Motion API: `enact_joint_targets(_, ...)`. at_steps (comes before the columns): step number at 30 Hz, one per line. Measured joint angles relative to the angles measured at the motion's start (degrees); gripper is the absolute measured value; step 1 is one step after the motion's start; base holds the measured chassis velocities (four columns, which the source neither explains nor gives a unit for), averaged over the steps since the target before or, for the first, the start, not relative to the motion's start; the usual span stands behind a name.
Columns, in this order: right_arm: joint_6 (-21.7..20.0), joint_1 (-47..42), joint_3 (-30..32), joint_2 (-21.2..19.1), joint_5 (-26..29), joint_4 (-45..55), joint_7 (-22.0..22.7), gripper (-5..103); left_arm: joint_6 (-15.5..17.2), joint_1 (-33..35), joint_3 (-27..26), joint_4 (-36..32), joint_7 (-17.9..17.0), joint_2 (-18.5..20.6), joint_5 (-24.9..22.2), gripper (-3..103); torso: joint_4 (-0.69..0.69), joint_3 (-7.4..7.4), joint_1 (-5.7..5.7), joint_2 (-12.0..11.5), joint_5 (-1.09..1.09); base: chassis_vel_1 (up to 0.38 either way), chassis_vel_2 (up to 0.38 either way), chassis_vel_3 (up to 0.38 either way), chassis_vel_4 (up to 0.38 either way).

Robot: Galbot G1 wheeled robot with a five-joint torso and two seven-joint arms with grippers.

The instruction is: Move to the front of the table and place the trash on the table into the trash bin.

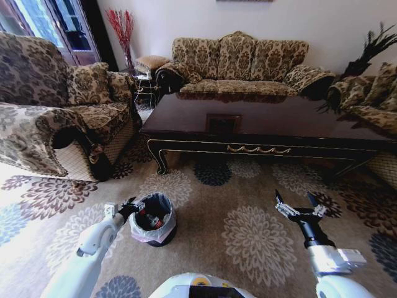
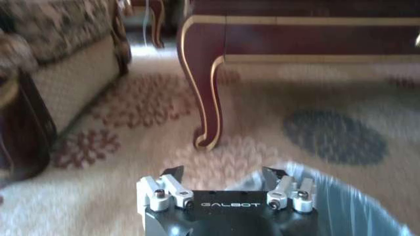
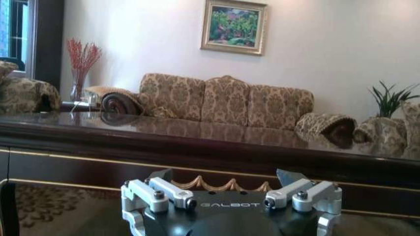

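While facing the desk (image 1: 260, 121) from its front, seeing its glossy dark top lying bare. Finding the trash bin (image 1: 162, 200) on the floor just before the desk's left front leg, probably for easy reach. Hovering the left gripper (image 1: 129, 208) at the bin's rim, spread wide and gripping nothing, as suits a drop. Holding the right gripper (image 1: 298, 205) low before the desk's apron, likewise wide open and empty. Spotting the trash (image 1: 151, 218), red-capped bottle included, lying inside the bin, off the desk. Standing on flowered carpet (image 1: 248, 236), with a patterned sofa (image 1: 239, 62) beyond the desk's far edge.
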Motion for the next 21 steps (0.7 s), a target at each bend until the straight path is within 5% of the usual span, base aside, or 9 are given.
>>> enact_joint_targets(2, 0.00, 0.00, 0.00, 0.00, 0.00, 0.00, 0.00, 100, -6.40, 2.27, -1.17, -3.29, -3.21, -2.88, 1.73, 94, 0.00, 0.01, 0.00, 0.00, -0.01, 0.000, 0.000, 0.000, 0.000)
enact_joint_targets(10, 0.00, 0.00, -0.01, 0.00, 0.00, 0.00, 0.00, 100, -15.02, 10.98, -4.25, -17.41, -9.46, -11.63, 5.06, 100, 0.03, 0.01, 0.00, 0.03, 0.04, 0.000, 0.000, 0.000, 0.000)
enact_joint_targets(13, 0.00, 0.00, -0.01, 0.00, 0.00, 0.00, 0.00, 100, -24.24, 14.46, -4.22, -19.36, -9.63, -16.44, 12.01, 100, 0.02, 0.02, 0.00, 0.03, 0.01, 0.000, 0.000, 0.000, 0.000)
enact_joint_targets(21, 0.00, 0.00, -0.01, 0.00, 0.00, 0.00, 0.00, 100, -27.82, 17.32, -3.86, -19.49, -9.42, -19.09, 12.47, 100, 0.01, 0.03, 0.00, 0.03, 0.01, 0.000, 0.000, 0.000, 0.000)
